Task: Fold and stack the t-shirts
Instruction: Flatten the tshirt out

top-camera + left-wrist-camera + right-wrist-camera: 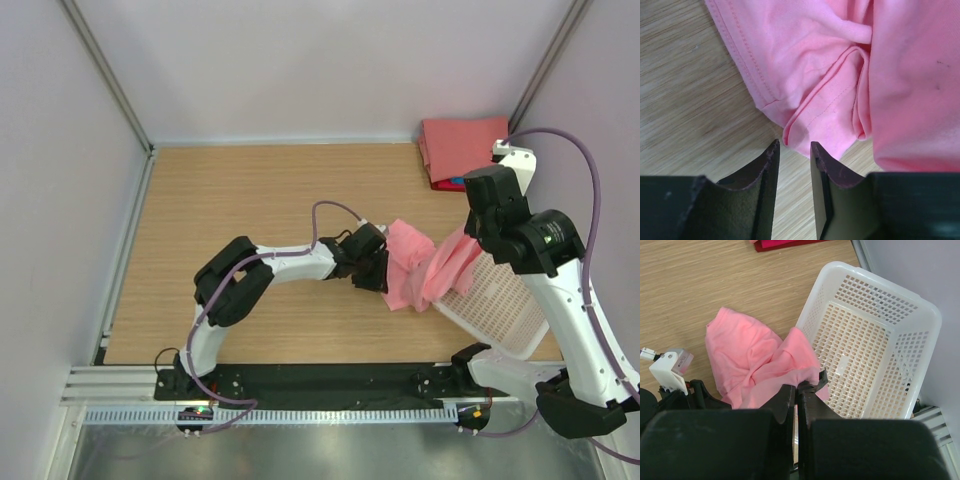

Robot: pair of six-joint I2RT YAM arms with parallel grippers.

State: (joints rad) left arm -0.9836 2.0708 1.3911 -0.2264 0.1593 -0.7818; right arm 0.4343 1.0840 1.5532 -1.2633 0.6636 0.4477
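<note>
The left hand [794, 147] sits low over the counter [250, 200], fingers slightly parted on nothing, tips just short of a hem corner of the pink t-shirt [408, 272]. The shirt rises rightward to the right hand [796, 387], which pinches a fold of it beside the white basket [875, 277]. Folded t-shirts [462, 148] lie in the far right corner.

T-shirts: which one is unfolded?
The pink t-shirt crumpled mid-table beside the white basket, one end pinched in the right jaws; the others lie folded in a stack at the far right corner.
</note>
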